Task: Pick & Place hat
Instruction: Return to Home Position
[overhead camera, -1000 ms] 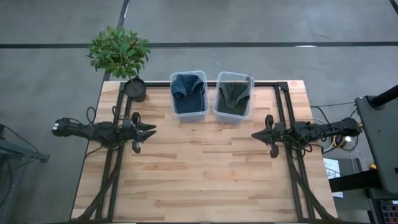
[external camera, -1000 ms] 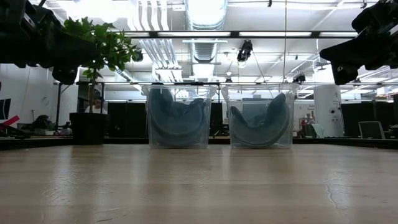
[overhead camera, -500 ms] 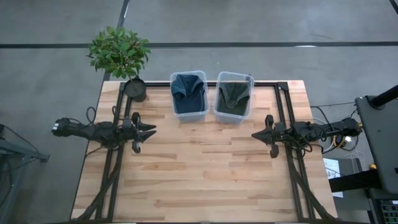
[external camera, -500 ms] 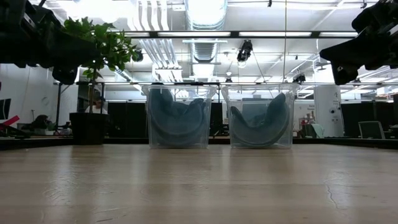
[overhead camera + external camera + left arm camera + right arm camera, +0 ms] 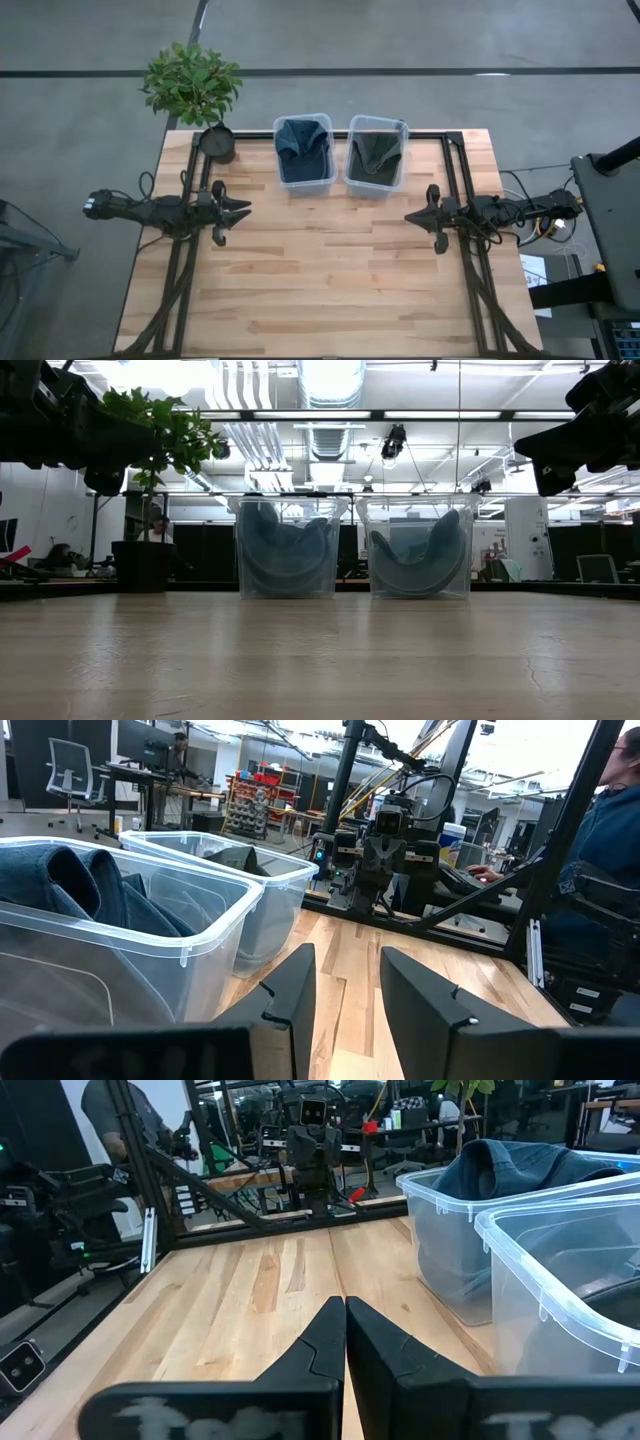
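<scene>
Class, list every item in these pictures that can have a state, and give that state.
Left clear plastic bin: uncovered, holding the blue fabric cap.
Right clear plastic bin: uncovered, holding the black fabric cap.
Green potted plant: upright.
Left claw: open, empty, over the wooden table's left side.
Right claw: shut, empty, over the table's right side.

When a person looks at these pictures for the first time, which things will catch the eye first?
Two transparent bins stand side by side at the far edge of the table: the left bin holds a blue cap, the right bin dark caps. A potted plant stands at the far left corner. The left gripper, open, and the right gripper, shut, wait at the table's sides.
</scene>
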Motion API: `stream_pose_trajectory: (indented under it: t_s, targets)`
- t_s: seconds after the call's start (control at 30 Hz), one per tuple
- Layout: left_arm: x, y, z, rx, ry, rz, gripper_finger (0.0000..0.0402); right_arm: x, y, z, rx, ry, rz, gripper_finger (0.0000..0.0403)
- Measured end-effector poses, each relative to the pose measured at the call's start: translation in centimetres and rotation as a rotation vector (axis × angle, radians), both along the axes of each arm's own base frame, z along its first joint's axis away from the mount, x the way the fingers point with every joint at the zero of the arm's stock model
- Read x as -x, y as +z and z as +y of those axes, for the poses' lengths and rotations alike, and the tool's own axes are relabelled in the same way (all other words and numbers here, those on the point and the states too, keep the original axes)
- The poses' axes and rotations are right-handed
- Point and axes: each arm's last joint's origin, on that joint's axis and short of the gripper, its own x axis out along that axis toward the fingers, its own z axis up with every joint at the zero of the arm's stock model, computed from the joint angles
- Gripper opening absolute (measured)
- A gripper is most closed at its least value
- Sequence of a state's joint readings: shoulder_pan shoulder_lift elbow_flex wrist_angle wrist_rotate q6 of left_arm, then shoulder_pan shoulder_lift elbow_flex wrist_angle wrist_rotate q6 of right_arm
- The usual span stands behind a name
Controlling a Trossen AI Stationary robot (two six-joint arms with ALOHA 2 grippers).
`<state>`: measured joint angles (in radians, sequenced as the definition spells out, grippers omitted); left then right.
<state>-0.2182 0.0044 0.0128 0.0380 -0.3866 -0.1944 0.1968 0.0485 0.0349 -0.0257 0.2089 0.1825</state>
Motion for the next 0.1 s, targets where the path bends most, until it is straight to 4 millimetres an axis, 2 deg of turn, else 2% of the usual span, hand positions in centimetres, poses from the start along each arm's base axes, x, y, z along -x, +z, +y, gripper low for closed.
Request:
stream_pose_trajectory:
  t_s: [0.1]
  targets:
    - [0.0,0.0,0.0,0.0,0.0,0.0,0.0107,0.0,0.0,0.0,0.0,0.0,0.0,0.0009]
